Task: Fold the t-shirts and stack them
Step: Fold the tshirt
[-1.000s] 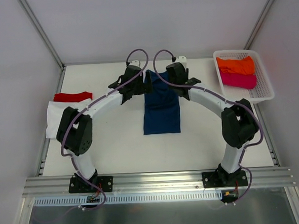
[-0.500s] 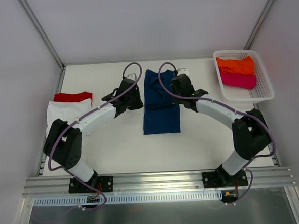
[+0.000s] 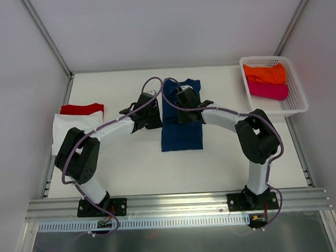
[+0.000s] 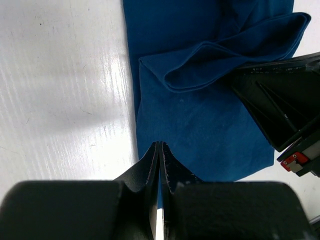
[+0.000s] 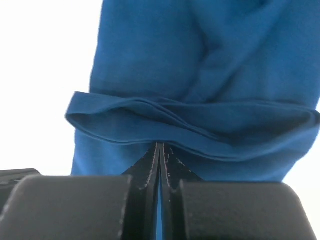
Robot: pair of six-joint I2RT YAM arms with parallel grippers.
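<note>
1. Left fingers are pressed together at the left edge of the navy t-shirt. Cannot tell if cloth is caught.
2. Navy t-shirt lies mid bench, part folded, with a loose fold raised across it.
3. Right fingers are together, empty, over that fold.
4. Risk: a thin pinch slips on one side, so the fold drags askew and bunches.

Near table open; basket right, shirt stack left.

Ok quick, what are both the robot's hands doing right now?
Left gripper: closed at the edge of the navy t-shirt; grip cannot be told.
Right gripper: closed, empty, moving over the shirt's raised fold.
</note>
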